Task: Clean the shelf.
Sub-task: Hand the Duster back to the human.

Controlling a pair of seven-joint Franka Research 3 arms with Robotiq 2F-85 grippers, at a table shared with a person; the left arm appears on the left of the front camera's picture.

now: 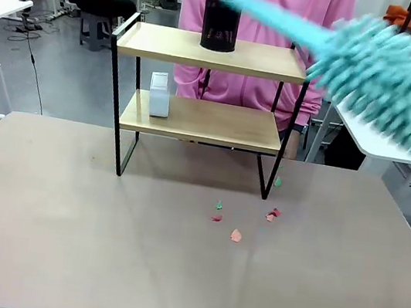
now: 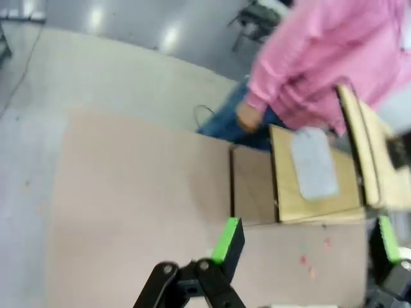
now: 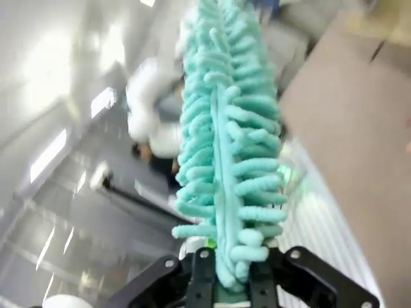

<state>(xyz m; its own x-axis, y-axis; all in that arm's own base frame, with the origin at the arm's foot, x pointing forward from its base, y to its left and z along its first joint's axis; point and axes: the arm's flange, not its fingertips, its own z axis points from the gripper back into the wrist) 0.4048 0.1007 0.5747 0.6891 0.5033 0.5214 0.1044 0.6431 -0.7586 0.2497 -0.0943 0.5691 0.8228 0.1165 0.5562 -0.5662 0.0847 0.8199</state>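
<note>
The shelf (image 1: pixel 210 51) stands at the table's far side, with two light wooden boards in a thin black frame. A black cup (image 1: pixel 220 23) sits on the top board and a pale grey box (image 1: pixel 159 93) on the lower one. A fluffy teal duster (image 1: pixel 393 82) hangs blurred at the upper right, its smooth tip reaching over the cup. In the right wrist view my right gripper (image 3: pixel 226 282) is shut on the duster (image 3: pixel 225 147). My left gripper (image 2: pixel 308 242) is open high above the table, the shelf (image 2: pixel 314 192) lying sideways beyond it.
Small red, green and orange paper scraps (image 1: pixel 235 235) lie on the tan table (image 1: pixel 60 233) in front of the shelf. A person in a pink top (image 1: pixel 267 11) stands right behind the shelf, with a hand (image 2: pixel 247 119) near its end. White tables stand to the left and right.
</note>
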